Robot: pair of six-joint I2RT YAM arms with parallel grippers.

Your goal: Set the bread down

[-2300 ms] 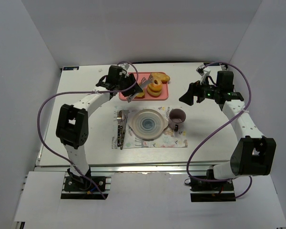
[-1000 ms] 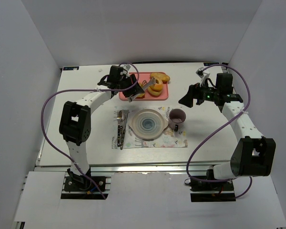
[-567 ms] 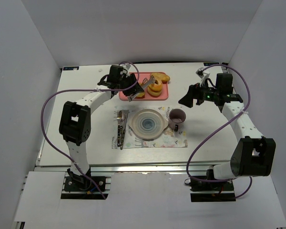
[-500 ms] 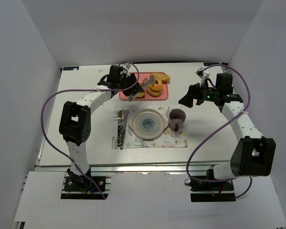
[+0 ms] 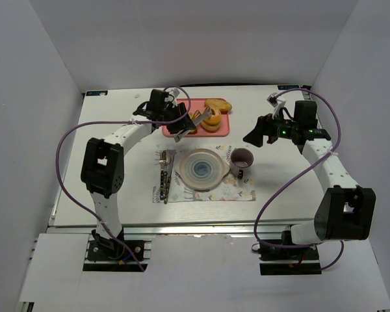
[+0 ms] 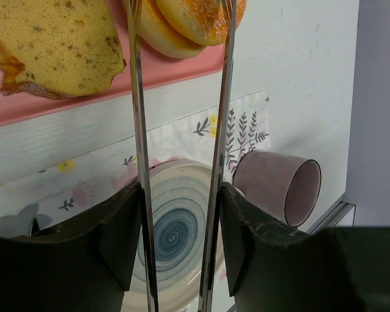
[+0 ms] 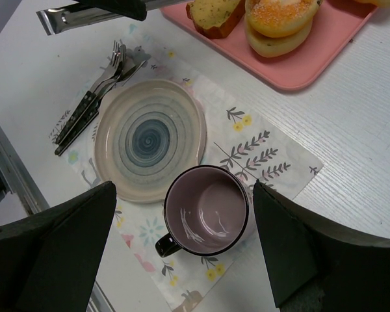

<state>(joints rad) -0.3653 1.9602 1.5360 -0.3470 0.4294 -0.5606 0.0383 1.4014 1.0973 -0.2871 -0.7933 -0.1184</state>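
Right now the left gripper (image 5: 199,119) is reaching over the pink rectangular tray (image 6: 26,107) at the far side of the white table (image 6: 299,58). The two long metal arms of the tongs it holds are drawn partway together but not yet pinching the round orange-brown ring of bread (image 6: 198,14). The bread is on the tray, sitting on top of a paler tan ring (image 6: 157,34), with a flat speckled toast slice (image 6: 52,39) just beside the pair. The tips of the tongs run off the top of the left wrist view, so their exact spot can't be made out.

Nearer the arms, a floral paper placemat (image 6: 242,130) carries a round cream plate with a blue spiral (image 6: 172,227). An upright purple mug (image 7: 207,211) stands just to the plate's right, and dark-handled cutlery (image 7: 91,107) lies along its left.

Over on the other side, the right gripper (image 5: 259,134) hovers above the table to the right of the tray, beyond the mug. Its jaws are spread wide, gripping nothing.
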